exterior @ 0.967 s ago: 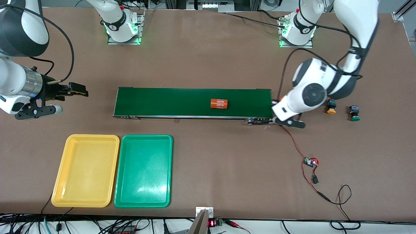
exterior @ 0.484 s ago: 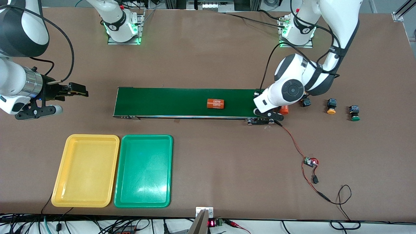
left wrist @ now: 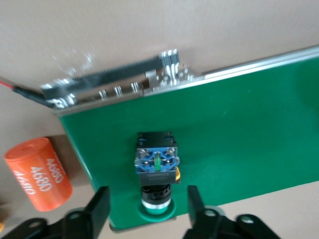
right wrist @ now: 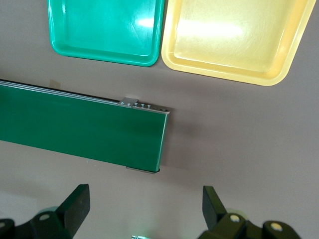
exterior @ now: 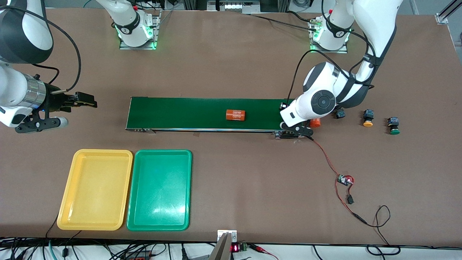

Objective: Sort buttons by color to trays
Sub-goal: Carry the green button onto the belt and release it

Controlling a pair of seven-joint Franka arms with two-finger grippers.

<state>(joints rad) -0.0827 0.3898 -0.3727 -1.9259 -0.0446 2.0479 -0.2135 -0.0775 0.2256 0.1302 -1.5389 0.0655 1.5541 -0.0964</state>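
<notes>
My left end effector (left wrist: 144, 209) over belt (left wrist: 239, 129) end, fingers parted, straddling green button (left wrist: 156, 172) lying on belt, not gripping (orange cylinder (left wrist: 39, 173) just beside). Lift straight up, avoid nudging button. My right end effector (right wrist: 144, 209) wide, waiting near trays (right wrist: 104, 30).

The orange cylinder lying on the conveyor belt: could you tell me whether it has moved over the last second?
Yes. The orange cylinder has travelled along the conveyor belt toward the right arm's end.

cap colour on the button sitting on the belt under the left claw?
Green. The button shows best in the left wrist view, lying on the belt.
</notes>
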